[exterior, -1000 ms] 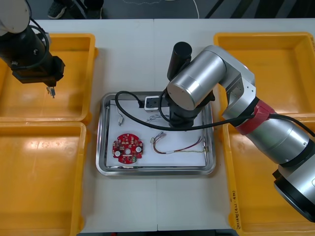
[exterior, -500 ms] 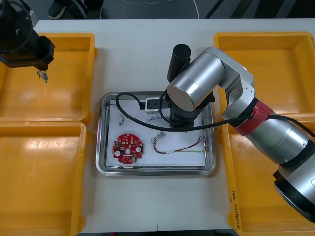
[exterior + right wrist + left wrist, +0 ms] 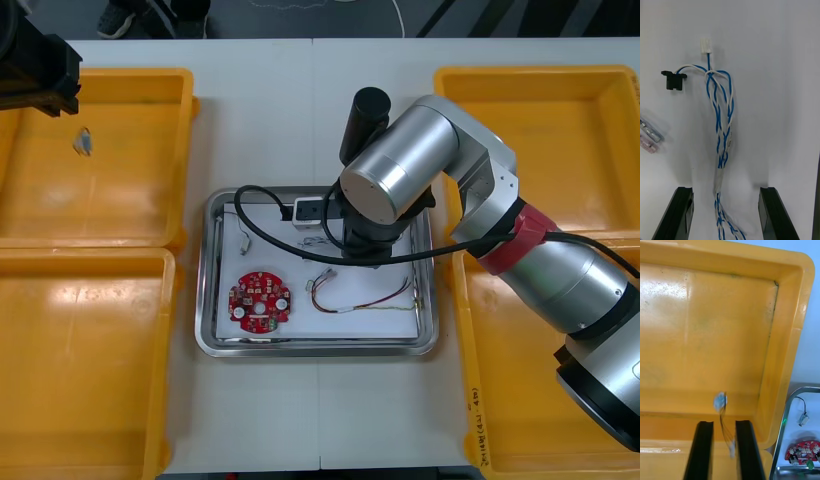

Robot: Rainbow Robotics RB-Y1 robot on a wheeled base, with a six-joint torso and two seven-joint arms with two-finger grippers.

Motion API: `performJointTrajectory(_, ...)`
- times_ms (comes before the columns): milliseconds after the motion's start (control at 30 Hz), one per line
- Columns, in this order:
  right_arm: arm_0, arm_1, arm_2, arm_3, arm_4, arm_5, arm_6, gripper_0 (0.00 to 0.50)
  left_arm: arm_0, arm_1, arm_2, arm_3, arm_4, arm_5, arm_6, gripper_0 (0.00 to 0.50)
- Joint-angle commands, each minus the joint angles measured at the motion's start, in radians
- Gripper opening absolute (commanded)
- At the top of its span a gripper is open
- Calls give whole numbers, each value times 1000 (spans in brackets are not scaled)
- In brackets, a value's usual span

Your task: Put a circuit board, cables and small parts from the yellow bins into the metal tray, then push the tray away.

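we log left gripper [image 3: 723, 423] releasing thin cable [image 3: 719, 402] above yellow bin [image 3: 715, 333], right gripper [image 3: 726, 189] released astride blue-white cable [image 3: 720, 120]

Probably an electronics workshop: yellow bins [image 3: 130, 200] flank a metal tray [image 3: 203, 300] holding a red circuit board [image 3: 260, 299].

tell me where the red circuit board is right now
In the front view the red circuit board lies flat in the metal tray's near left corner, just left of the red and yellow cable.
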Motion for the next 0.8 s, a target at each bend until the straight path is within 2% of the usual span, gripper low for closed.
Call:
performJointTrajectory(33, -61, -6, -53, -50, -38, 28, 21, 500, 2, 45, 23, -32, -10, 9, 65, 500)
performJointTrajectory(467, -88, -38, -223, -148, -129, 225, -15, 500, 33, 38, 20, -27, -33, -7, 73, 500)
performJointTrajectory(733, -85, -103, -237, -287, -164, 341, -233, 500, 33, -1, -3, 39, -74, -64, 82, 500)
performJointTrajectory(800, -82, -115, -254, -314, -193, 363, -311, 500, 31, -14, -3, 63, -82, -78, 90, 500)
